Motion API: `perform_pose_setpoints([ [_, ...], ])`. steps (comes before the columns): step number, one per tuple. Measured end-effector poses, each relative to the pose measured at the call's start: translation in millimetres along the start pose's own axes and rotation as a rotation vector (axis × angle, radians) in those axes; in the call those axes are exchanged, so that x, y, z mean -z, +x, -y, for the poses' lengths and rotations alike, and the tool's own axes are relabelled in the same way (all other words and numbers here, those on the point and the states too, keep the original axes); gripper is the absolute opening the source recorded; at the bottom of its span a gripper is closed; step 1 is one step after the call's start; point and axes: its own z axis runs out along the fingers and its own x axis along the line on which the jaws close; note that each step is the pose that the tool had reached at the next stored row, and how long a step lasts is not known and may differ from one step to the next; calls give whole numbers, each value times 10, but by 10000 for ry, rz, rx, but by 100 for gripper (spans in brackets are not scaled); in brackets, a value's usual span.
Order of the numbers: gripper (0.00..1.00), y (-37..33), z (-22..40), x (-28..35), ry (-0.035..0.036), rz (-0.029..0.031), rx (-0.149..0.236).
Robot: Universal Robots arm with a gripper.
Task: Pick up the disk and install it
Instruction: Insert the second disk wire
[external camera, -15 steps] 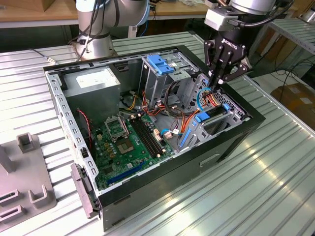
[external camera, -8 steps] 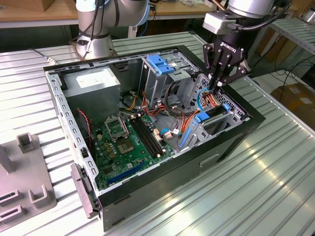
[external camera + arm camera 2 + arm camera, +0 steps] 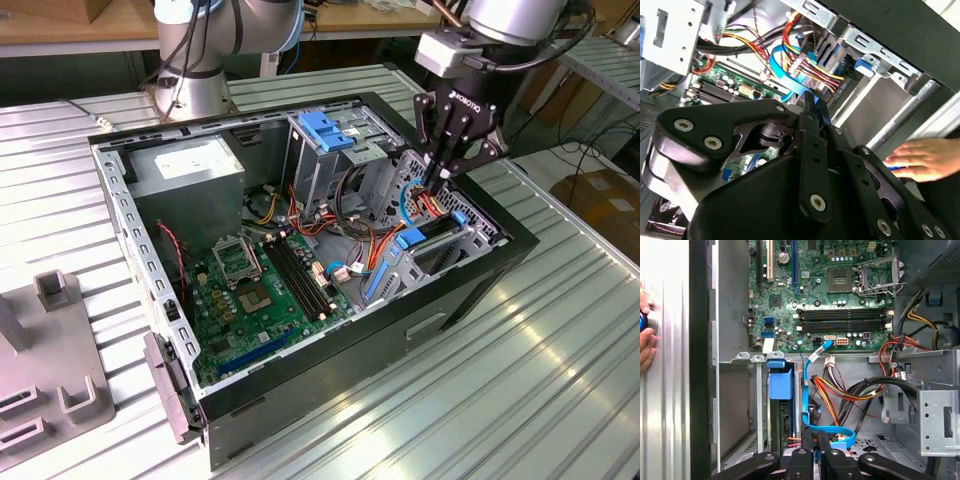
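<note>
One gripper (image 3: 812,100) — fingers together, one computer case (image 3: 480,270), one hand (image 3: 922,160) beside it.

The gripper (image 3: 441,172) looks like matt black metal with small bright screw heads, and its fingers (image 3: 812,107) are the same dull black. Just below it, the flat cable (image 3: 812,390) is smooth, glossy blue plastic, and the bundled wires (image 3: 850,390) near it have shiny coloured plastic coats. The drive bay (image 3: 440,240) under the tool is bare grey sheet metal with blue plastic rails. Further from the tool, the motherboard (image 3: 265,290) is a green, slightly glossy board. The computer case (image 3: 400,330) has matt black painted walls. The table (image 3: 520,400) around it is ribbed, shiny metal.
</note>
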Motion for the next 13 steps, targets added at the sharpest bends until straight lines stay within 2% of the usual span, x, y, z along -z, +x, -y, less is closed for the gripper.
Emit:
perform_pose_setpoints([
  [1, 16, 14, 0, -3, -1, 88, 6],
  [2, 16, 39, 1, -11, -1, 139, 13],
  [6, 16, 183, 1, -37, 11, 142, 32],
  [10, 16, 361, -4, -68, 24, 150, 53],
  [12, 16, 366, -34, -72, 40, 224, 79],
  [13, 16, 367, -51, -79, 54, 307, 105],
])
